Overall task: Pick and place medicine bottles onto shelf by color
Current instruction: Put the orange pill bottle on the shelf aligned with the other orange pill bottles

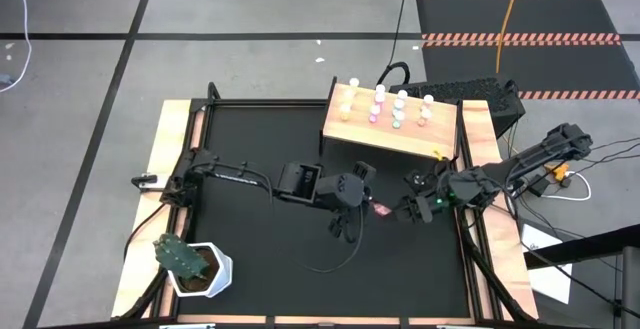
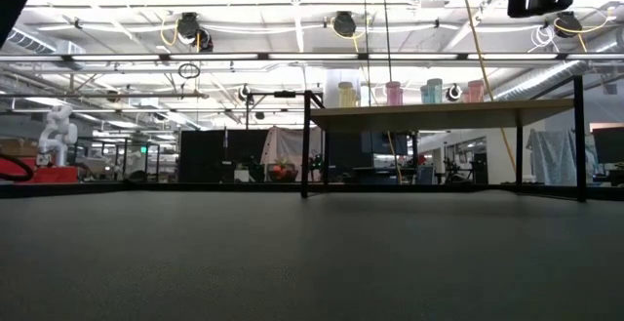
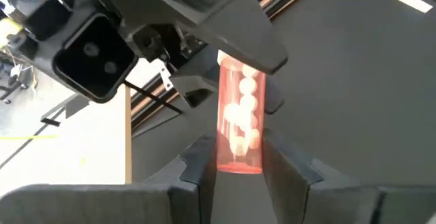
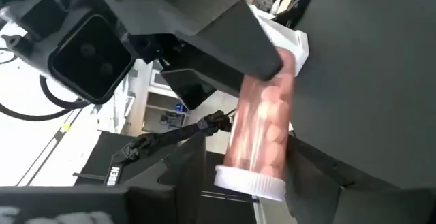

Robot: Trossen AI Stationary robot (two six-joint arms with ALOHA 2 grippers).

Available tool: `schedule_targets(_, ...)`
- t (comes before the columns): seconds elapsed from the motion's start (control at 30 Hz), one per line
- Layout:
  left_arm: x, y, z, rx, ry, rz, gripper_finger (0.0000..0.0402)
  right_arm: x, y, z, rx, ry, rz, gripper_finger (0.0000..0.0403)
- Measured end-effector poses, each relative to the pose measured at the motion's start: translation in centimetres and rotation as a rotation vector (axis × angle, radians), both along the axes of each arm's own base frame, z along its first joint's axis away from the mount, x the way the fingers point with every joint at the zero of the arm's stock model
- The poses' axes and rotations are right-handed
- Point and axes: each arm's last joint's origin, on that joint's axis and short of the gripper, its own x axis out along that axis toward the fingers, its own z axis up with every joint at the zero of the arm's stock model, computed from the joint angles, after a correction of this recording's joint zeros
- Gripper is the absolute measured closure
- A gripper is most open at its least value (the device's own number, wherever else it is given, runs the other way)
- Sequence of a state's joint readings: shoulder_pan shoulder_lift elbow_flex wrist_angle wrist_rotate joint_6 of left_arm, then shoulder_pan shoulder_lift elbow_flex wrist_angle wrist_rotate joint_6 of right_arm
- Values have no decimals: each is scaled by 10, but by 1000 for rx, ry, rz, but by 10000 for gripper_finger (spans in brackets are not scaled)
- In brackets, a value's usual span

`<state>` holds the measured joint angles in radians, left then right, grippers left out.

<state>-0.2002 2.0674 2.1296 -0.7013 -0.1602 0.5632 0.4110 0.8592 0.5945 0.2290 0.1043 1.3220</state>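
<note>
While both arms meet over the middle of the black table (image 1: pixel 260 239), a single pink medicine bottle (image 1: pixel 381 209) hangs between the two hands, clear of the tabletop. The left hand (image 1: pixel 365 201) reaches in from the left side; in its wrist view its two dark fingers (image 3: pixel 197 166) press on either side of the clear pink bottle body (image 3: pixel 240 125), which holds pale pills, so this hand is pinching the bottle. The right hand (image 1: pixel 410 209) comes in from the right side, at the bottle's opposite end. In the right wrist view the bottle (image 4: pixel 262 125) lies with its white cap (image 4: pixel 251 181) toward that camera, the hand's fingers (image 4: pixel 320 173) flanking it; whether they press on it cannot be told.

The shelf (image 1: pixel 390 139), a light wooden board on thin black legs, stands at the far right of the table. Other bottles (image 1: pixel 398 109) stand upright on it in small groups: yellowish, pink, teal and reddish. In the low view these appear as a row (image 2: pixel 409 93) on the board (image 2: pixel 439 114).

A green cactus in a white pot (image 1: pixel 195 266) sits at the near left corner, well apart from both hands.
</note>
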Motion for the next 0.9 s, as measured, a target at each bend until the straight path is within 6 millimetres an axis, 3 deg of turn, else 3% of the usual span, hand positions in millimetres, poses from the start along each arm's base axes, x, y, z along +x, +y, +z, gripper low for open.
schedule_targets(0.3, 3, 22, 5, -121, -37, 126, 298, -12, -7, 5, -97, -28, -1, 206)
schedule_targets(0.53, -4, 42, 37, -233, -183, 183, 298, -34, -18, 12, -358, -98, -34, 204)
schedule_targets(0.67, -2, 57, 53, -357, -303, 180, 298, -51, -28, 36, -567, -294, -142, 204)
schedule_targets(0.77, 1, 71, 61, -468, -372, 151, 298, -65, -36, 66, -866, -458, -250, 204)
schedule_targets(0.9, 8, 88, 65, -559, -448, 80, 298, -77, -44, 102, -1196, -509, -370, 204)
